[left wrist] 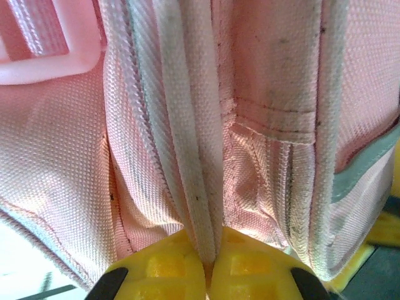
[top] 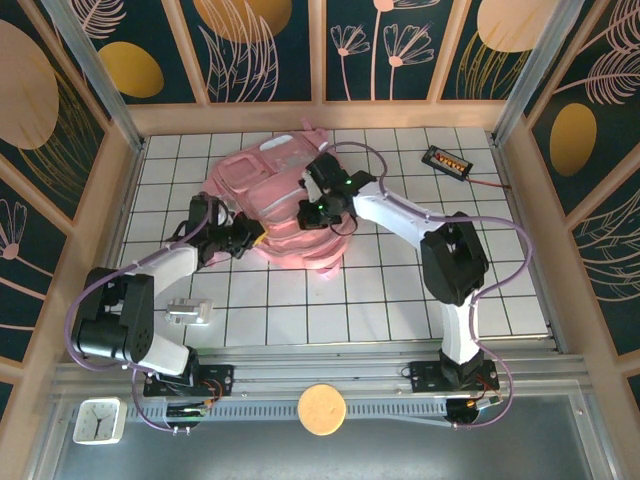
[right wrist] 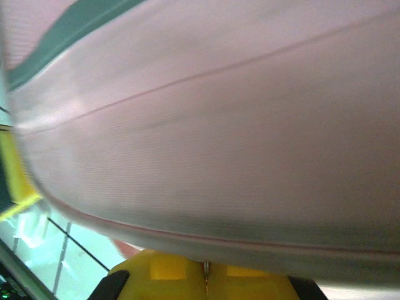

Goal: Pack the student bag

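The overhead view is bright and even, with soft shadows on the table (top: 330,320). The weave of the student bag (left wrist: 262,125) is sharp in the left wrist view, but blurred and pale in the right wrist view.

The large soft pink fabric student bag (top: 262,180) bore pale ribbed strips. The white tabletop (top: 380,300) carried a dark grid; dark teal wall panels (top: 280,70) showed gold discs and pale plants.
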Motion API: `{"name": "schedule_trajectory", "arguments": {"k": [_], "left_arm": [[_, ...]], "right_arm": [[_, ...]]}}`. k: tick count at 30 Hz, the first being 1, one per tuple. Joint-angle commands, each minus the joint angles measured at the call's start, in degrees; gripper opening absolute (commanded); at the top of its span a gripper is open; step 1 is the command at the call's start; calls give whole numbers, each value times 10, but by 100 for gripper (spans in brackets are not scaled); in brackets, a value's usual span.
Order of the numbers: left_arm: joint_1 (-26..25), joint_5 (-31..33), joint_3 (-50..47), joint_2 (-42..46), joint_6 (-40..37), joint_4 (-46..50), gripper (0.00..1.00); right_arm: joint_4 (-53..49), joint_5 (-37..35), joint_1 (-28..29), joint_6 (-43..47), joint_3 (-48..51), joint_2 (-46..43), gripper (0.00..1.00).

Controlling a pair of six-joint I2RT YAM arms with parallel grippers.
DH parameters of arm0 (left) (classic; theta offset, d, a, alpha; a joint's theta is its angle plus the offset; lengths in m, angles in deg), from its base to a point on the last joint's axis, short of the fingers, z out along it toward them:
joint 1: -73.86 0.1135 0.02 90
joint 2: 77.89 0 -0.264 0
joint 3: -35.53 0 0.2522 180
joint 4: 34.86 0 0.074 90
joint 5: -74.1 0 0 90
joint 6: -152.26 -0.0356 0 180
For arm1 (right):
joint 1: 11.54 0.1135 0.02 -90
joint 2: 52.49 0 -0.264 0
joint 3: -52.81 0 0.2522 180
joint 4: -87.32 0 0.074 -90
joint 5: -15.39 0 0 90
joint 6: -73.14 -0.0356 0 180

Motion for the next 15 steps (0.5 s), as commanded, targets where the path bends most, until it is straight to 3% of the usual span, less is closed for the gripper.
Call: {"name": "schedule_trajectory", "arguments": {"k": [1, 5, 11, 15], "left_arm": [[31, 40, 42, 14, -181, 191, 0], [57, 67, 66, 11, -257, 271, 0], [94, 95, 85, -14, -301, 318, 0], [107, 111, 107, -36, -329, 343, 0]], "right_arm": [[-74, -47, -56, 65, -21, -28, 0], [-80, -50, -96, 105, -69, -1, 0], [-78, -80, -136, 171, -169, 77, 0], [-83, -51, -153, 187, -255, 129, 0]]}}
